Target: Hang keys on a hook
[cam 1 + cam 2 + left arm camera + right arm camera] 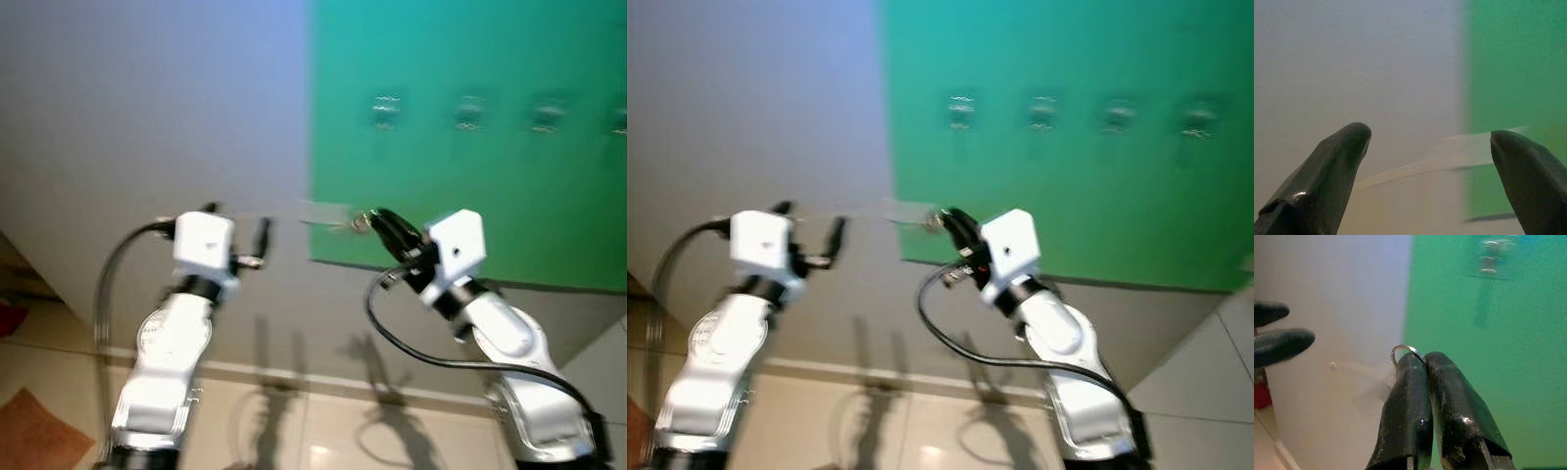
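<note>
A green panel on the wall carries a row of several small metal hooks. My right gripper is raised near the panel's lower left corner, shut on a metal key ring. Left of the ring, a pale strip of tape runs over the panel's edge. The nearest hook is above and to the right of the ring. My left gripper is open in front of the grey wall, left of the ring, with nothing between its fingers.
The grey wall meets a tiled floor at a pale baseboard below my arms. A reddish-brown mat lies at the lower left. A black cable loops under my right arm.
</note>
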`<state>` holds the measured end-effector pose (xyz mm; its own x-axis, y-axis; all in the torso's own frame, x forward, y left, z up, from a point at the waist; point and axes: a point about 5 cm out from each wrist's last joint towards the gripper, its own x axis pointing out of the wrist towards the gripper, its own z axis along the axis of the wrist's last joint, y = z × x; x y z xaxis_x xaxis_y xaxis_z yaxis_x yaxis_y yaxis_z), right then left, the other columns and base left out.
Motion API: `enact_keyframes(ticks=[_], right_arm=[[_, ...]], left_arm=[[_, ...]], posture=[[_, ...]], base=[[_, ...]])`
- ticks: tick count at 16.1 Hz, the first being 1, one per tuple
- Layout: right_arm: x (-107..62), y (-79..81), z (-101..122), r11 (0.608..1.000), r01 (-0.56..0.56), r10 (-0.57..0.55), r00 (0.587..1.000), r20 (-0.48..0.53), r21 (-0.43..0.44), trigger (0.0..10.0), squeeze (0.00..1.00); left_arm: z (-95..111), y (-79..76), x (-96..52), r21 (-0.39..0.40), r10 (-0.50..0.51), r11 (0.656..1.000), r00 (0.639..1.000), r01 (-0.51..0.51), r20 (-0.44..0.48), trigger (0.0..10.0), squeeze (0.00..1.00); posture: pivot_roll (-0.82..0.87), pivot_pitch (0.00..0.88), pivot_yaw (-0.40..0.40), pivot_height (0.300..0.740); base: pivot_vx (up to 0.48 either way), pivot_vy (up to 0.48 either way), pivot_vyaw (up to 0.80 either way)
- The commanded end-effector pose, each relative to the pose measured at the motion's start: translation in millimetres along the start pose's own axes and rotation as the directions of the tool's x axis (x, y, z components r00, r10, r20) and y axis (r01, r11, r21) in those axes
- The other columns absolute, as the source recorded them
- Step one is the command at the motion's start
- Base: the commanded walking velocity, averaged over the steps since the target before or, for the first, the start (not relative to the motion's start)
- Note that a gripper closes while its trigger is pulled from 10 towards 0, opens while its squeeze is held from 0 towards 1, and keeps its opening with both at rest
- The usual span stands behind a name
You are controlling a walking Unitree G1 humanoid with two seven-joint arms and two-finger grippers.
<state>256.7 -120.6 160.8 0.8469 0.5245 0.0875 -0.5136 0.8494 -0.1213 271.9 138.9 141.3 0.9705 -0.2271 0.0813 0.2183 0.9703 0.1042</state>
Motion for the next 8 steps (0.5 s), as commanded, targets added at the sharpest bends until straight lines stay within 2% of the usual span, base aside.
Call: enact_keyframes(ticks=[1, 4, 7, 8], right_arm=[[4.7, 4.0, 13, 1.0, -0.027, 0.026, 0.998, 0.058, 0.013, 10.0, 0.0], [15.0, 5.2, 21, 0.998, -0.01, 0.004, 0.995, 0.102, 0.058, 10.0, 0.0], [33.8, 13.3, 31, 0.993, -0.089, 0.078, 0.988, 0.133, 0.08, 10.0, 0.0], [38.5, 13.3, 33, 0.993, -0.09, 0.079, 0.988, 0.136, 0.079, 10.0, 0.0]], left_arm=[[6, 9.9, 2.0, 0.034, 0.014, 0.999, 1.0, -0.014, 0.012, 10.0, 0.0], [8, 9.3, 4.0, 0.097, -0.04, 0.994, 0.999, 0.039, 0.012, 10.0, 0.0], [13, 2.6, 5.8, 0.17, -0.172, 0.971, 0.985, 0.168, 0.011, 10.0, 0.0], [14, 2.5, 6.0, 0.168, -0.179, 0.97, 0.984, 0.174, 0.011, 10.0, 0.0]], posture=[[-0.03, 0.0, 0.04, 0.74], [-0.04, 0.0, 0.054, 0.74], [-0.03, 0.0, 0.06, 0.74], [-0.03, 0.0, 0.06, 0.74]], base=[[0.0, 0.0, 0.0], [0.0, 0.0, 0.0], [0.0, 0.0, 0.0], [0.0, 0.0, 0.0]])
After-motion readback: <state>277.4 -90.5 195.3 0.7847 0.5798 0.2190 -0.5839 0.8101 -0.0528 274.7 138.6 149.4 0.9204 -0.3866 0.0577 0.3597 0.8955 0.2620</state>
